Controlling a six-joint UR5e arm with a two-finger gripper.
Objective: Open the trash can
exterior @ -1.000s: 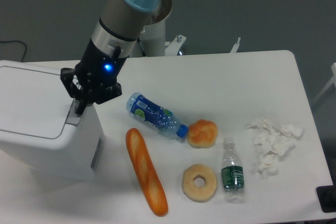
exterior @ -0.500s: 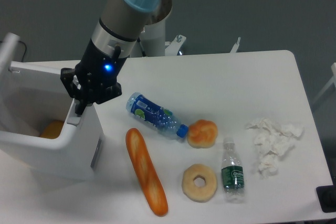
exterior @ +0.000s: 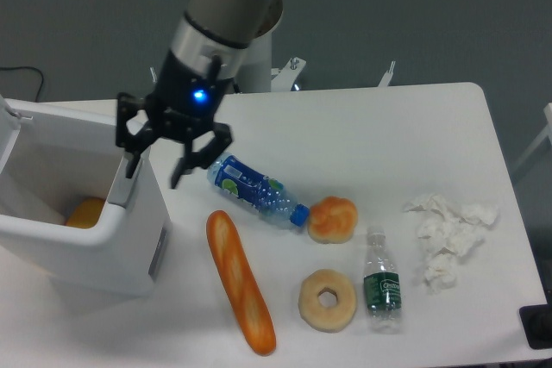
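Observation:
The trash can (exterior: 60, 237) is a large white boxy bin at the table's left side. It stands open, with its lid (exterior: 9, 115) swung up at the far left edge. An orange object (exterior: 84, 211) lies inside. My gripper (exterior: 155, 171) hangs over the bin's right wall and the table beside it. It is open and empty, with one finger (exterior: 131, 164) above the bin's right rim and the other (exterior: 179, 178) over the table.
A blue-labelled bottle (exterior: 252, 188) lies just right of the gripper. A baguette (exterior: 241, 283), a bun (exterior: 333, 219), a donut (exterior: 328, 300), a clear water bottle (exterior: 382, 281) and crumpled tissues (exterior: 448, 234) lie further right.
The lid went from shut to fully swung up. My gripper lifted off the bin's right edge, shifted a little right, and opened its fingers.

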